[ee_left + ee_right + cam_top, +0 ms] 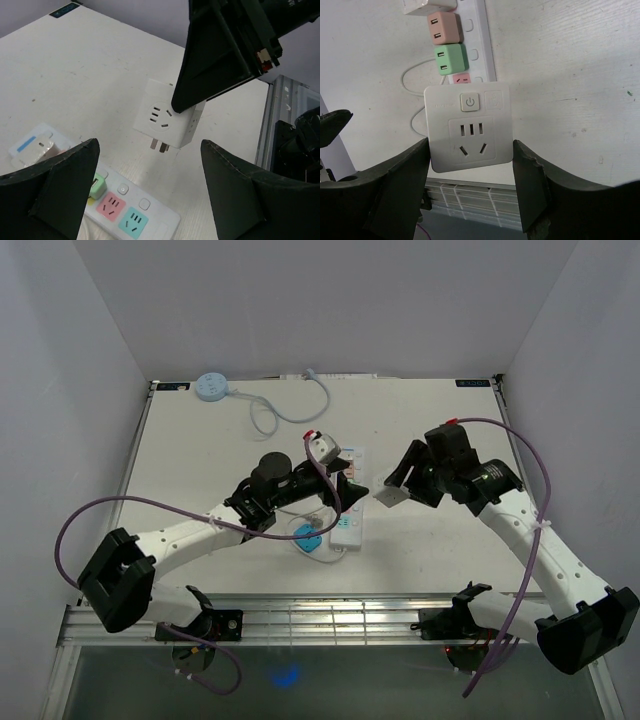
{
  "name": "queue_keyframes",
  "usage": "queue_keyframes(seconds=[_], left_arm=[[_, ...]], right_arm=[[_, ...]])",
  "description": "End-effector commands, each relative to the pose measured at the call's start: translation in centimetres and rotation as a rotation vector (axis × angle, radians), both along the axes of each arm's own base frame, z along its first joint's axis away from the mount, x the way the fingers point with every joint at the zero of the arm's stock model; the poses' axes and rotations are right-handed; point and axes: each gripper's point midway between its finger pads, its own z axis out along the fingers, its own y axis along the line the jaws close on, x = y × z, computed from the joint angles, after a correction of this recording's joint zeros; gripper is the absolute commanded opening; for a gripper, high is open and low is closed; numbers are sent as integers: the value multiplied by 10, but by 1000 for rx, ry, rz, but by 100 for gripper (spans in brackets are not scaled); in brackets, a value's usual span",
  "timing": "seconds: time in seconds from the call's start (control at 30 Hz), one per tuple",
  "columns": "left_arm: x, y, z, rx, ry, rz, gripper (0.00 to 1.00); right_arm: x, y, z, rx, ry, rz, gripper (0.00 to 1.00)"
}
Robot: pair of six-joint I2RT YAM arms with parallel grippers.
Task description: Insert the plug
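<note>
1. White walls box in a white table (200, 460), and both arms reach in toward its middle.
2. Centre stage is a long white power strip (351, 528) lying flat on the table. A pink cube charger (444, 27) and a green cube charger (450, 59) sit plugged in side by side.
3. The right gripper (400, 483) has the prize: a square white plug adapter with a power button and a five-hole socket face (468, 127). Its jaws are closed against the adapter's two side edges, one black finger (395, 185) on each side.
4. From the left wrist view, the adapter hangs clear of the table with its metal prongs (159, 146) bare. It is just beside the strip, not seated in it.
5. Below it, the strip's pink socket (114, 205) and teal socket (133, 220) lie uncovered.
6. The left gripper (345, 492) hovers over the strip, jaws spread wide and holding nothing.
7. At the far edge, a round pale-blue disc (212, 386) trails a thin cable.
</note>
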Motion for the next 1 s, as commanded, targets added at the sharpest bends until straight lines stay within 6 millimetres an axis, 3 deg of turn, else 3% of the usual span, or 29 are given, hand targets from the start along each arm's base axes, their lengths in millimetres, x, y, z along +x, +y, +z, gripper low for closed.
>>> queue_keyframes(seconds=[0.0,0.1,0.17,0.23,0.5,0.67,0.97], left_arm=[[-13,-15,33,-17,-143,-173,93],[-17,-23,24,21,-133,-246,93],[-24,-28,28,13,-135,-310,93],[-28,-33,23,29,-163,-363,97],[-26,-44,12,93,-171,-433,98],[-14,-52,-6,124,-140,-423,98],[10,-63,-18,155,-135,-360,98]], right_arm=[[2,-2,20,-15,-46,9,8],[0,-3,19,-33,-40,22,8],[-1,-3,19,-36,-35,31,8],[-2,-2,22,-33,-39,39,8],[-4,5,30,-26,-49,90,8],[-6,11,30,-19,-55,122,8],[-10,17,28,-9,-61,145,8]])
